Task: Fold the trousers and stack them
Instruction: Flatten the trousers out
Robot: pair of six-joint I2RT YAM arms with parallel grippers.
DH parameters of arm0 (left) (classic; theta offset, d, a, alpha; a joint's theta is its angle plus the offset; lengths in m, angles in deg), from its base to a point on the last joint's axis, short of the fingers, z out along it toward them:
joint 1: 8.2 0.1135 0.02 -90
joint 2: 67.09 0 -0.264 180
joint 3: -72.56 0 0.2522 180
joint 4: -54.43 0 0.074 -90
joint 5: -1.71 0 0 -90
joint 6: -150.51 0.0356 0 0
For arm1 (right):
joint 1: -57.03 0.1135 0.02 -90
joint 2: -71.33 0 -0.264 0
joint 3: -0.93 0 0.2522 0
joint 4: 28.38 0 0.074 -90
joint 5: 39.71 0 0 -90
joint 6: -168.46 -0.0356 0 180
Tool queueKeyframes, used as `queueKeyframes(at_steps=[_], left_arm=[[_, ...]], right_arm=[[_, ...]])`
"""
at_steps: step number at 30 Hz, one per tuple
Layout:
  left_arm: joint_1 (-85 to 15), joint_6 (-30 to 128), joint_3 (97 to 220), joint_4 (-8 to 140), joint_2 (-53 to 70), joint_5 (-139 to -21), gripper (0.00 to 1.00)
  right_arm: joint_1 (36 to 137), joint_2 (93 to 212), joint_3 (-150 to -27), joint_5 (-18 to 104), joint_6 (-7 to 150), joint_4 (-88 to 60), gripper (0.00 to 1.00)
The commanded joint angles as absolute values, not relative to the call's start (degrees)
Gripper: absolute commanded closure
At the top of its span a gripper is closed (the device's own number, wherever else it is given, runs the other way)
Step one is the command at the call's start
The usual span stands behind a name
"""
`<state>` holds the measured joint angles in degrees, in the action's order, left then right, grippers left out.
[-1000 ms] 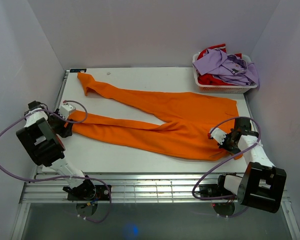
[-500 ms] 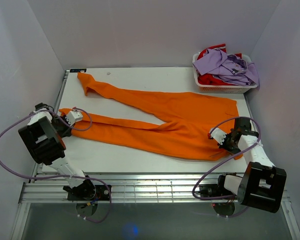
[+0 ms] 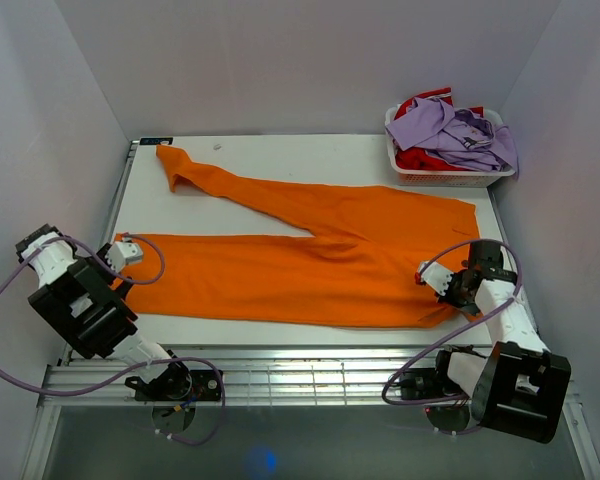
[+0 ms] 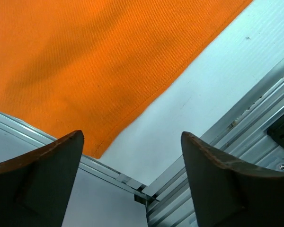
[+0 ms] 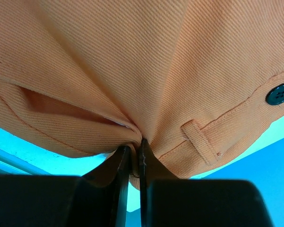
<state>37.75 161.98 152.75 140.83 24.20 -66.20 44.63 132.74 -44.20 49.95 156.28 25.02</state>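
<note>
Rails (image 3: 310, 372) of bare aluminium run along the near edge. Beyond them lies the white worktop (image 3: 270, 155), shut in by pale walls (image 3: 280, 60) on the left, the right and the far side.

At the near left we see the left gripper (image 3: 123, 254) just off the hem of the near leg, spread wide with nothing in it. Its wrist view shows the hem corner lying close to the worktop's edge. At the near right, the right gripper (image 3: 438, 284) is pressed together on the waistband of the trousers (image 3: 310, 275). It pinches a gather of orange cloth beside a belt loop (image 5: 199, 139), with a dark button (image 5: 279, 93) further along.

The trousers lie flat across nearly the whole width of the worktop, waist to the right. The near leg runs level with the near edge. The far leg slants away towards the far left corner, where its end is turned over.

In the far right corner stands a white basket (image 3: 450, 178), holding a lilac shirt (image 3: 460, 135) on top of a red garment (image 3: 420, 158).

A second ago the near leg slanted, with its hem further from us. Now we find it drawn nearer and straighter. The left gripper has let the hem go and its arm has swung back to the left, while the right gripper has hardly moved, keeping hold of the waist.
</note>
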Motion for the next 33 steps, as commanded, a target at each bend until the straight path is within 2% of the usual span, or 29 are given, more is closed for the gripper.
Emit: queueKeyframes(at_steps=[1,5,7,9,10,11,12,17,18,21,22,26,28,33], left_arm=[[37.9,163.1,156.7,143.9,21.7,-62.3,0.02],[37.9,160.4,161.5,144.4,21.9,-58.1,0.02],[37.9,158.8,164.3,144.7,22.7,-53.1,0.02],[36.9,154.9,165.1,143.8,22.8,-49.1,0.02],[36.1,151.9,164.9,140.5,22.7,-48.7,0.02],[34.0,148.6,164.5,138.5,22.7,-48.6,0.02],[32.8,143.4,164.2,135.6,22.7,-48.9,0.02],[24.4,124.4,163.7,123.9,24.3,-49.4,0.05],[23.5,116.4,164.3,119.3,24.9,-49.1,0.04],[20.5,104.1,167.1,109.2,28.4,-49.5,0.04],[19.1,97.0,168.0,107.0,29.8,-50.4,0.04],[15.1,86.6,173.2,97.9,39.0,-53.6,0.03],[12.6,86.3,174.6,94.1,42.1,-55.1,0.04],[8.9,89.0,182.3,91.5,53.2,-56.5,0.07]], right_arm=[[44.0,129.7,-42.3,53.6,165.3,27.7,0.92],[43.9,123.9,-39.4,54.0,171.0,29.8,0.91],[43.8,121.7,-38.8,52.5,172.8,33.0,0.82],[43.8,118.9,-40.8,48.1,172.9,34.2,0.46],[43.8,118.4,-42.3,46.6,172.3,35.9,0.34],[43.8,118.4,-43.8,44.9,171.8,36.9,0.01],[43.9,119.0,-47.9,41.6,170.1,37.8,0.1],[43.8,129.4,-63.7,30.6,162.2,45.5,0.1],[43.8,131.3,-66.4,29.0,160.5,46.4,0.1],[43.9,138.9,-75.0,24.6,150.6,45.1,0.1],[44.0,142.8,-77.7,23.9,145.0,43.7,0.08],[45.2,151.6,-82.2,25.5,131.6,34.3,0.0],[45.5,156.2,-83.5,27.0,127.6,28.8,0.09],[45.7,163.7,-86.3,31.5,119.5,21.9,0.23]])
